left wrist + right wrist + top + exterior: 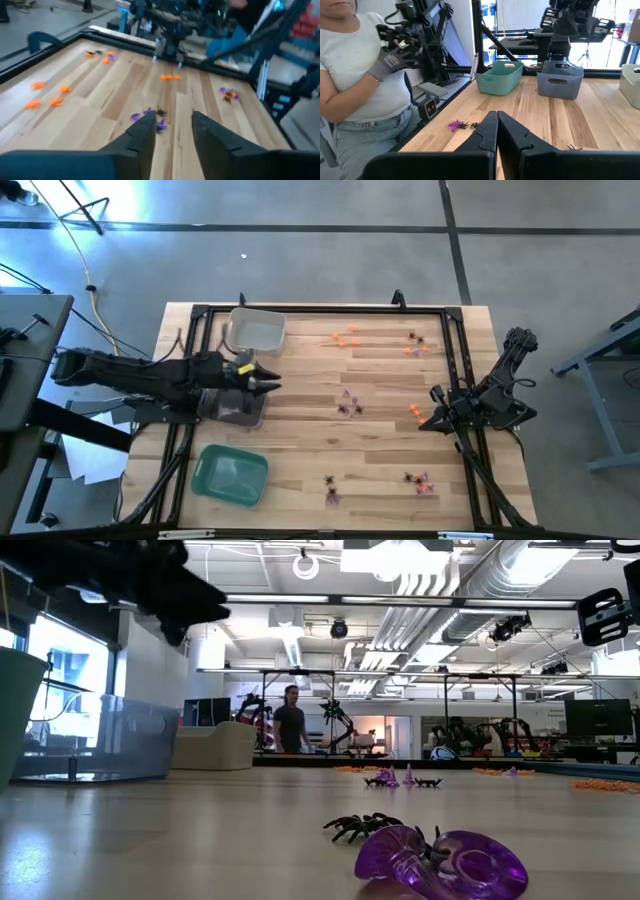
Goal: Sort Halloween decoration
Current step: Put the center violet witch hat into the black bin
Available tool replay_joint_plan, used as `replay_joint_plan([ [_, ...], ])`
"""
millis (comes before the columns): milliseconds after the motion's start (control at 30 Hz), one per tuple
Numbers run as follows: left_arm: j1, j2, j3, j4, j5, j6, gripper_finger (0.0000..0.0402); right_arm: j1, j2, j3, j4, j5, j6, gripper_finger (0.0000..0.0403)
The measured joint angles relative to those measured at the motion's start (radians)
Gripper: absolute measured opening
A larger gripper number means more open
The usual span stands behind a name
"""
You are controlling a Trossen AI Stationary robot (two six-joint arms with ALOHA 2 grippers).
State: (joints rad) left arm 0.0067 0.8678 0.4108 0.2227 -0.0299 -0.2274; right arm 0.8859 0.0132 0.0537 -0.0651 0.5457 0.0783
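Observation:
The Halloween decoration lies scattered over the wooden table: orange pieces (345, 337) at the far middle, purple and black spider-like ones (348, 406) at the centre, and mixed clusters (420, 483) near the front. A purple piece (440, 865) and a black spider (365, 828) lie close to the low camera. My left gripper (268, 384) hovers open above the grey tray (235, 412) at the table's left, with nothing between its fingers (145, 137). My right gripper (432, 421) waits shut at the right edge, its fingers (490, 130) together.
A clear tray (256, 330) stands at the far left and a green tray (232, 476) at the near left. A black frame (455, 360) runs around the table. A person in a white shirt (355, 65) stands beside the table's near edge.

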Motion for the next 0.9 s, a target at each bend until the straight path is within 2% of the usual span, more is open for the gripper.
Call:
replay_joint_plan([
  [167,-0.036,0.218,0.135,0.002,-0.004,0.062,0.0156,0.0,0.0,0.0,0.0,0.0,0.0,0.0],
  [333,-0.042,0.394,0.238,0.016,-0.004,0.047,0.0173,0.0,0.0,0.0,0.0,0.0,0.0,0.0],
  [600,-0.041,0.592,0.324,0.017,-0.019,0.044,0.0177,0.0,0.0,0.0,0.0,0.0,0.0,0.0],
  [900,-0.018,0.9,0.45,0.164,-0.048,0.099,0.0177,0.0,0.0,0.0,0.0,0.0,0.0,0.0],
])
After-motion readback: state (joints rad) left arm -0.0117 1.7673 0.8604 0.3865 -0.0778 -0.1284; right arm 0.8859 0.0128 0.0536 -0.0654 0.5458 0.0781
